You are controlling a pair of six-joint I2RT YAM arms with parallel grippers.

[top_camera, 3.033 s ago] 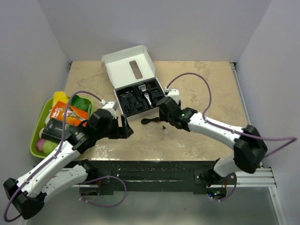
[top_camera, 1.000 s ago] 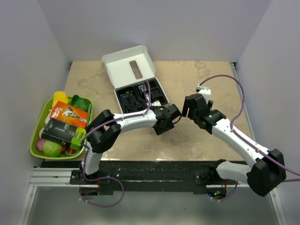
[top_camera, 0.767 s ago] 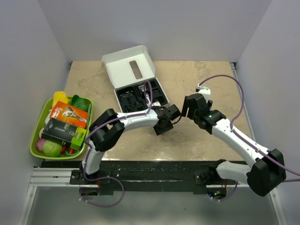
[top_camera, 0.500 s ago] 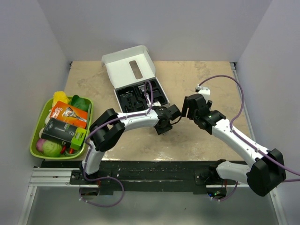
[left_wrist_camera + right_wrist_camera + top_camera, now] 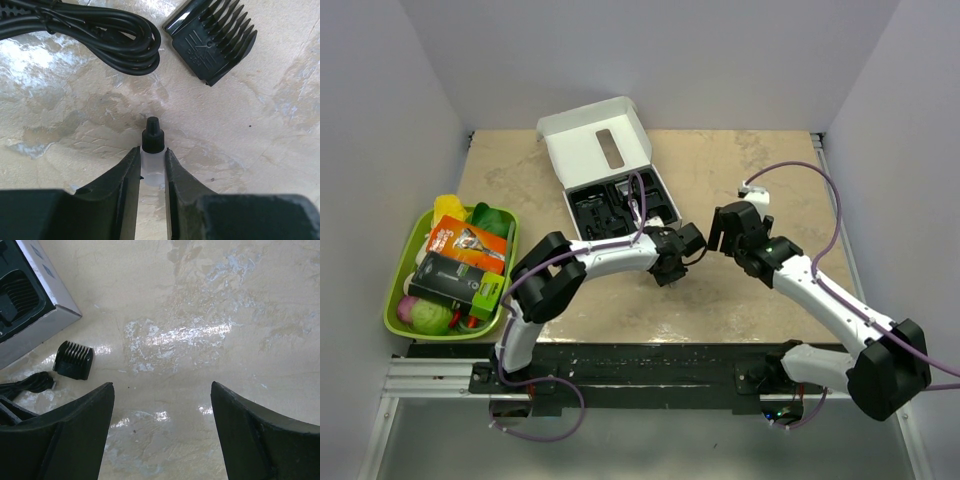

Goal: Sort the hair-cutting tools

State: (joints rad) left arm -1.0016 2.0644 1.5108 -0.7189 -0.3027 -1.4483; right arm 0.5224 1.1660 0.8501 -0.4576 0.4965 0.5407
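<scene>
With the wide-open right tool (image 5: pixel 161 388) withdrawn, the left tool (image 5: pixel 151 160) is now clamped on a small clear black-capped plastic bottle (image 5: pixel 152 147), so a lift is expected next.

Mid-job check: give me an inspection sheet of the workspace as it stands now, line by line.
Surface: beige marbled table, glare patches, no spill seen.
Job's things: black cord coiled beside a comb attachment, both on the table; small bottle between the left fingers; clipper not made out.
Clutter: green tray of packets and fruit at far left; white box open, lid up.
Grippers: left gripper closed on the bottle; right gripper open, empty.
Cables: purple cables loop above both arms.
Surroundings: plain walls on three sides.
</scene>
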